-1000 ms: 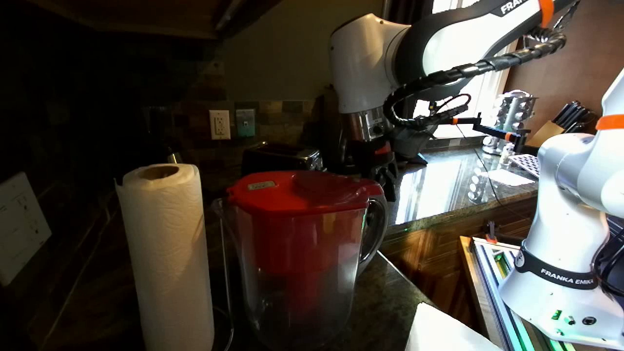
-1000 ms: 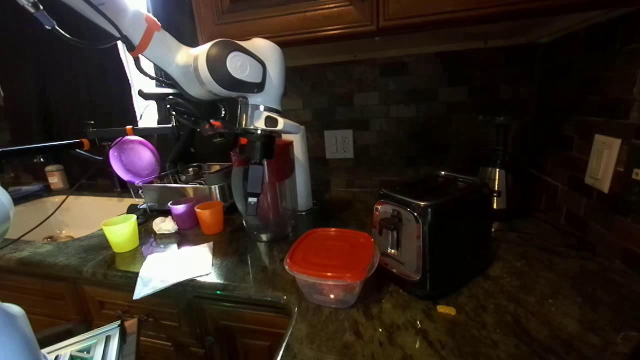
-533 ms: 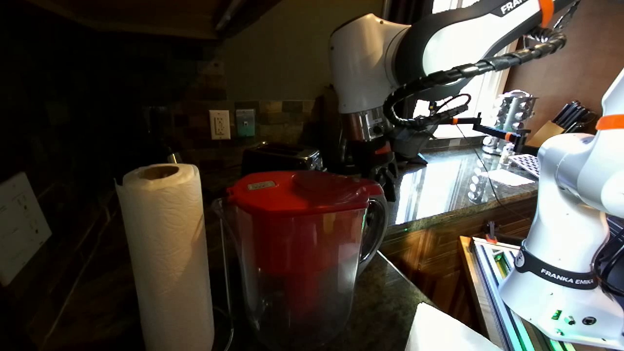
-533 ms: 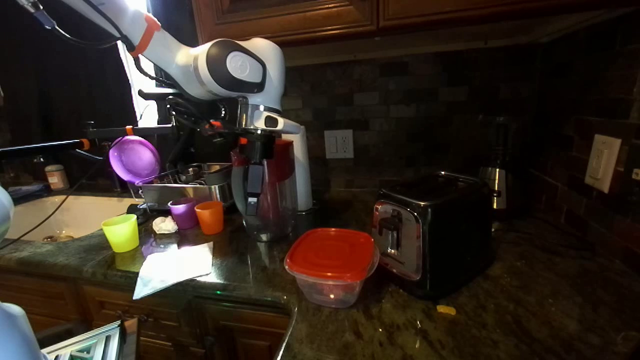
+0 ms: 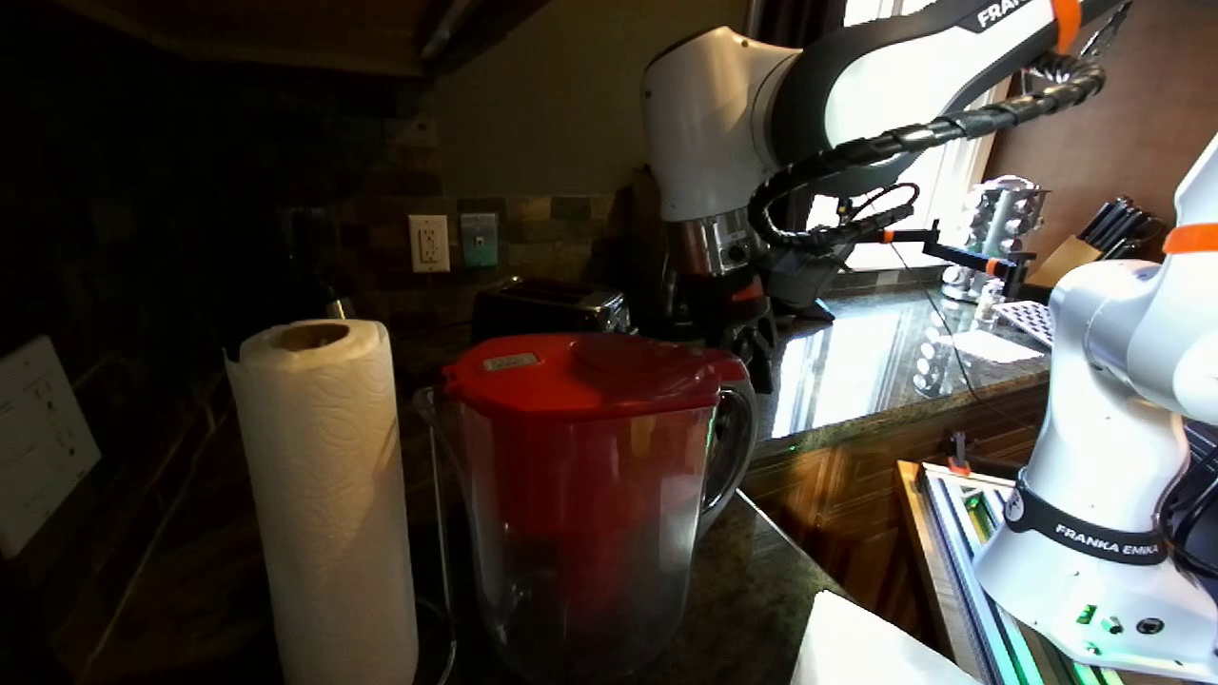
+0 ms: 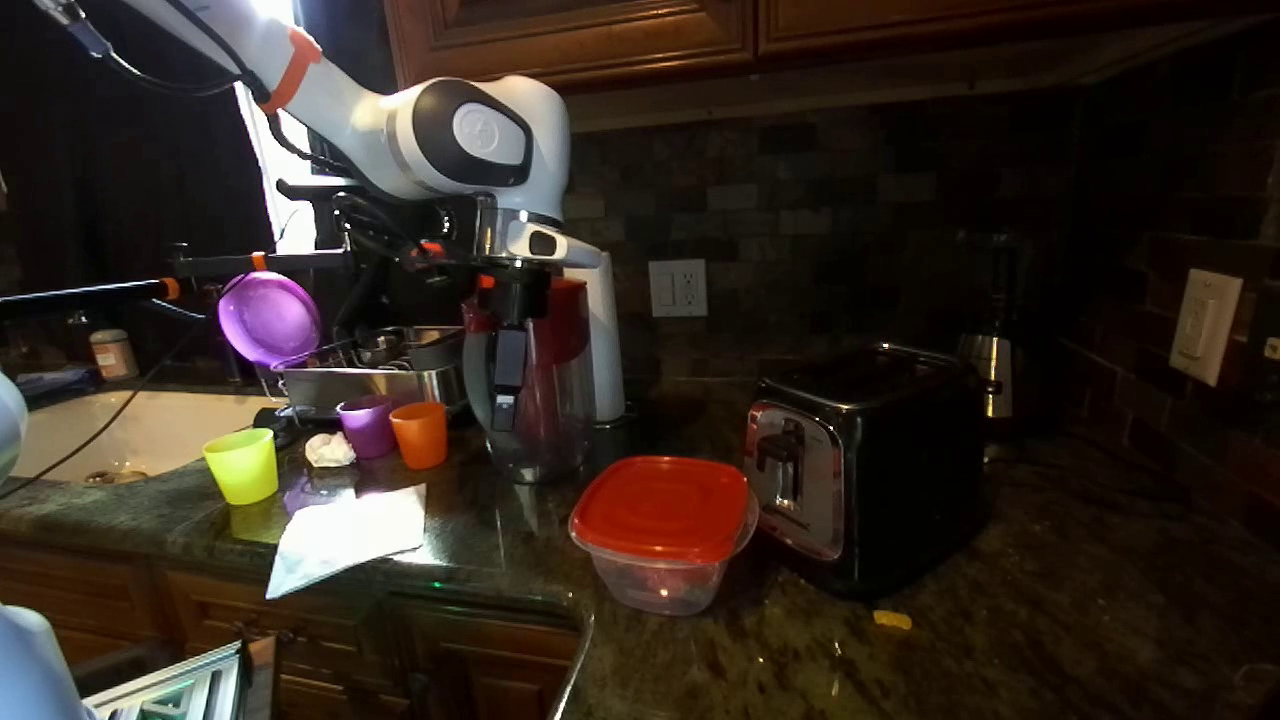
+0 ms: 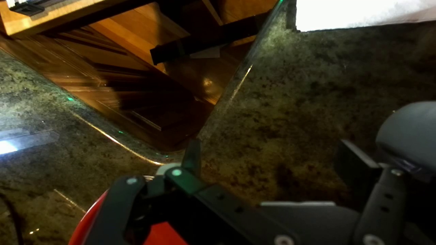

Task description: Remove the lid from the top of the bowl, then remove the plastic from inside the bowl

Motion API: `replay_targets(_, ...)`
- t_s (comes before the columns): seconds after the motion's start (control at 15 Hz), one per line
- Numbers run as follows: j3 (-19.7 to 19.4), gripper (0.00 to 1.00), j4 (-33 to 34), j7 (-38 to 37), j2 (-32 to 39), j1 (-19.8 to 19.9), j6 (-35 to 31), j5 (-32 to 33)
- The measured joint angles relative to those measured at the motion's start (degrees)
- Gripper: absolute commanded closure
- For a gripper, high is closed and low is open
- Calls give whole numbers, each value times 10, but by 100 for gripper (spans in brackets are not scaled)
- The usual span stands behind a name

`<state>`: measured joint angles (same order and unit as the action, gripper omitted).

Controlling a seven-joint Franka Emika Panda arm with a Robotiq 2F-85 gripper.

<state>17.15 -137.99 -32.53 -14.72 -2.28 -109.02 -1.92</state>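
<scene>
A clear plastic bowl (image 6: 660,584) stands on the dark counter in an exterior view. A red lid (image 6: 660,507) lies on top of it. Something is faintly visible through the bowl's wall, but I cannot tell what it is. In the wrist view part of the red lid (image 7: 164,234) shows at the bottom left, mostly behind a finger. My gripper (image 7: 276,160) is open with nothing between its fingers. In an exterior view the gripper (image 6: 508,385) hangs above the counter, left of and higher than the bowl. The gripper (image 5: 750,352) shows partly behind the pitcher, which hides the bowl there.
A red-lidded pitcher (image 5: 580,476) stands close to the gripper, with a paper towel roll (image 5: 324,504) beside it. A black toaster (image 6: 880,470) is right of the bowl. Yellow (image 6: 242,467), purple (image 6: 366,427) and orange (image 6: 419,436) cups and a white sheet (image 6: 350,535) lie left.
</scene>
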Motion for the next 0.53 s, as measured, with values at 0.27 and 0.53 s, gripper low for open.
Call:
replay_targets(0.27, 0, 0, 0, 0, 0, 0, 0, 0)
replay_targets(0.53, -20, 0, 0, -1, -6, 0, 0, 0)
